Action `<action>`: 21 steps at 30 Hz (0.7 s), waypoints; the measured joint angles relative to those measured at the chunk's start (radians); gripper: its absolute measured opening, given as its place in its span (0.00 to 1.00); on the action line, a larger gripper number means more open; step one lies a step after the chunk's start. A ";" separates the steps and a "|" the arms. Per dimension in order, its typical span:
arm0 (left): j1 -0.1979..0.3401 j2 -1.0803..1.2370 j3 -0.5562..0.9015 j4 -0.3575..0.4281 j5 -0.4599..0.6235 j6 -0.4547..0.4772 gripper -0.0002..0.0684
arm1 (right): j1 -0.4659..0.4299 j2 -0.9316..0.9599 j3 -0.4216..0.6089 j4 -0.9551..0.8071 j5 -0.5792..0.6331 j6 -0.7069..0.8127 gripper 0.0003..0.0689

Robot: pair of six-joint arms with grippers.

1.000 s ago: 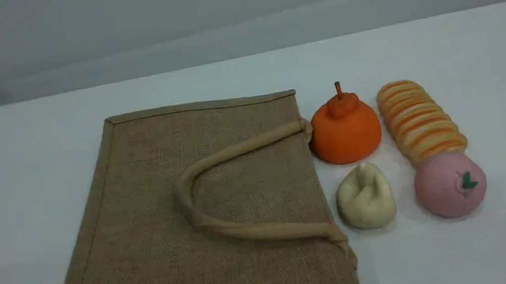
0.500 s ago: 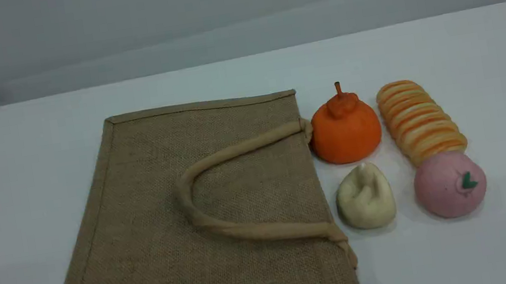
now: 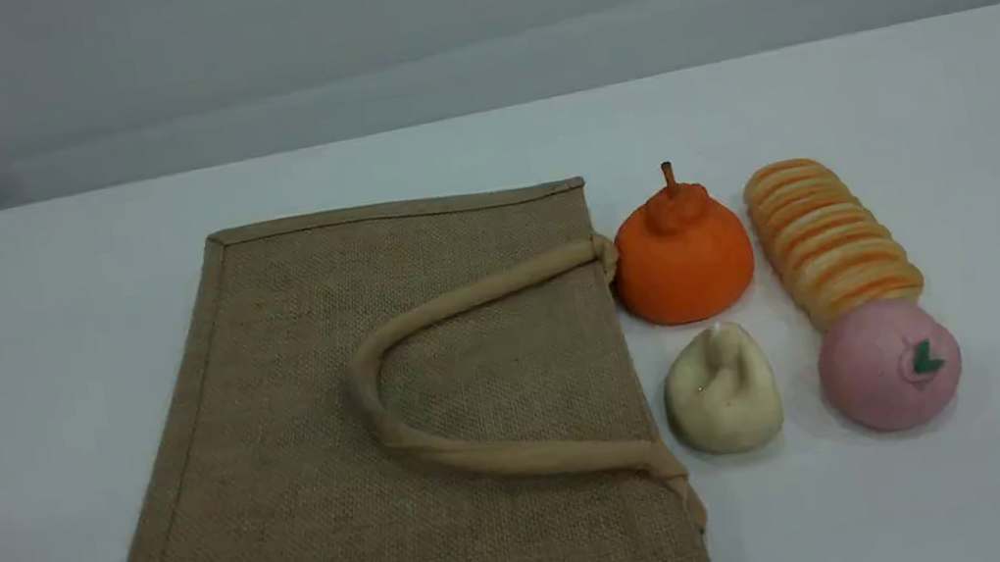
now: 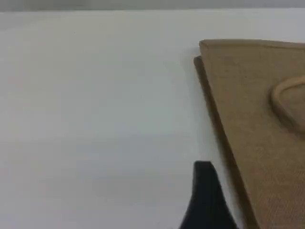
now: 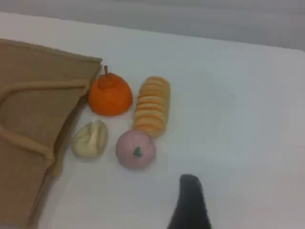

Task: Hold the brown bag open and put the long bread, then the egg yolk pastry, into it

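Progress: judging by how things lie, no part of the task is done. The bag is not held open and both foods are out on the table (image 3: 930,108).
Brown bag (image 3: 404,434): a tan woven jute tote that lies flat with its mouth closed. It sits ahead of the left gripper (image 4: 205,200) and to that fingertip's right, its bound edge running close by the tip.
Bag handle (image 3: 463,301): a thick beige rope loop folded back flat over the top panel. A second handle cannot be made out.
Long bread (image 3: 830,236): a ridged pale-yellow loaf with orange cross stripes. It lies ahead of the right gripper (image 5: 190,200) and a little to its left, well apart from the fingertip.
Egg yolk pastry (image 3: 722,392): a cream-white lump with a pinched top, farther left of the right fingertip than the bread and just beside the bag's mouth edge.
Other foods: an orange dome-shaped piece (image 3: 682,259) with a stem sits next to the bag's handle end. A pink ball (image 3: 889,365) with a green leaf mark touches the bread's near end.
Left jaws: only one dark fingertip shows, with nothing against it, so it cannot be told whether they stand apart.
Right jaws: they stand wide apart and hold nothing.
Left to do: lift a handle or lip to open the mouth, then put in the bread, then the pastry.
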State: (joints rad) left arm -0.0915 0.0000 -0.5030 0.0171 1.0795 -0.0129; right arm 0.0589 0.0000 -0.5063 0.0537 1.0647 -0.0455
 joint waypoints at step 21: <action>0.000 0.037 -0.037 -0.009 -0.051 -0.010 0.63 | 0.000 0.000 -0.011 0.056 -0.006 -0.012 0.69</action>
State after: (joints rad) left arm -0.0915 0.0371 -0.5404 0.0076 1.0288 -0.0230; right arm 0.0589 0.0000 -0.5170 0.1092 1.0583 -0.0574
